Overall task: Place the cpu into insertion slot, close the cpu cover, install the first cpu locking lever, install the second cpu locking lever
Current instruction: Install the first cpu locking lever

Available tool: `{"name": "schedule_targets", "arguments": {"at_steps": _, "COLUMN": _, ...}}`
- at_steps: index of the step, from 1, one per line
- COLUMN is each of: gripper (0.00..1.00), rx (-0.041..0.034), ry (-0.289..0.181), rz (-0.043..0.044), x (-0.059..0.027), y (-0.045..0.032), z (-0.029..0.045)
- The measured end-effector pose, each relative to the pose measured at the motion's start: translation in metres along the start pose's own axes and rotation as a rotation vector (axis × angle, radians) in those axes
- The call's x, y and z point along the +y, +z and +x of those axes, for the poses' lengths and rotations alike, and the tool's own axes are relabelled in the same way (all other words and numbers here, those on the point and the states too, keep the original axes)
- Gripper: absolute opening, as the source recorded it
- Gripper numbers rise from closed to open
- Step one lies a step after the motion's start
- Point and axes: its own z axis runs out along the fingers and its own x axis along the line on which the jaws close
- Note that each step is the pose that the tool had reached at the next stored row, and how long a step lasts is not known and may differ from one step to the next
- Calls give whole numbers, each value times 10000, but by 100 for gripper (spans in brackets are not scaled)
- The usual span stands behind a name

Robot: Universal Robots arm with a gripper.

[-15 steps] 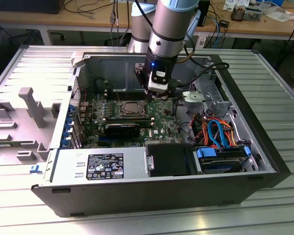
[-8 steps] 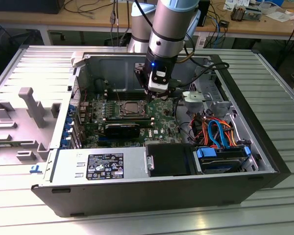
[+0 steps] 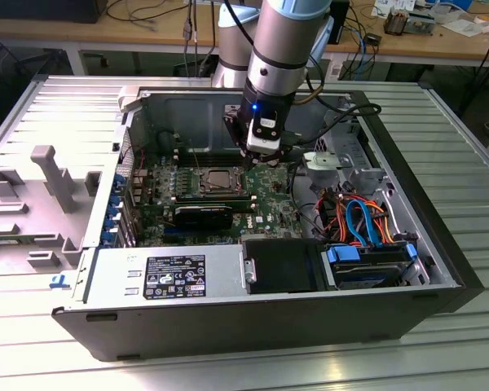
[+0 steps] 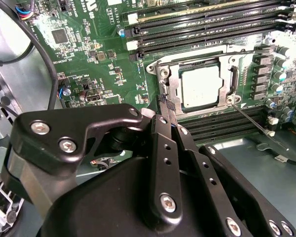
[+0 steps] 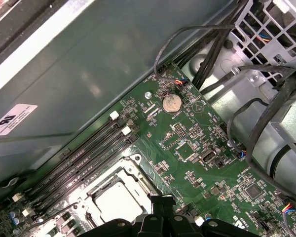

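Note:
The cpu [image 4: 201, 86] lies flat in the insertion slot [image 4: 161, 73] on the green motherboard, its silver top showing through the opening of the cpu cover [image 4: 174, 94], which lies down over it. A thin wire locking lever [image 4: 251, 122] sticks out slantwise from one corner of the socket. My gripper [image 4: 166, 102] hovers just beside the socket's edge, fingers pressed together with nothing between them. In the first wrist view the gripper [image 5: 163, 201] hangs next to the cpu [image 5: 117, 202]. In the exterior view the gripper [image 3: 265, 159] stands to the right of the socket [image 3: 220, 177].
Long black memory slots [image 4: 212, 24] flank the socket on both sides. A coin battery [image 5: 171, 102] sits on the board. Coloured cables [image 3: 359, 216], a drive bay [image 3: 367, 265] and the power supply [image 3: 167, 273] crowd the open case. A grey fixture [image 3: 49, 179] stands outside it.

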Motion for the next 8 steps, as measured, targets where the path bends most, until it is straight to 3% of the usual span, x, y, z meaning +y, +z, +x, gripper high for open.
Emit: {"name": "schedule_targets", "arguments": {"at_steps": 8, "gripper": 11, "rx": -1, "ry": -37, "rz": 5, "x": 0, "y": 0, "z": 0}}
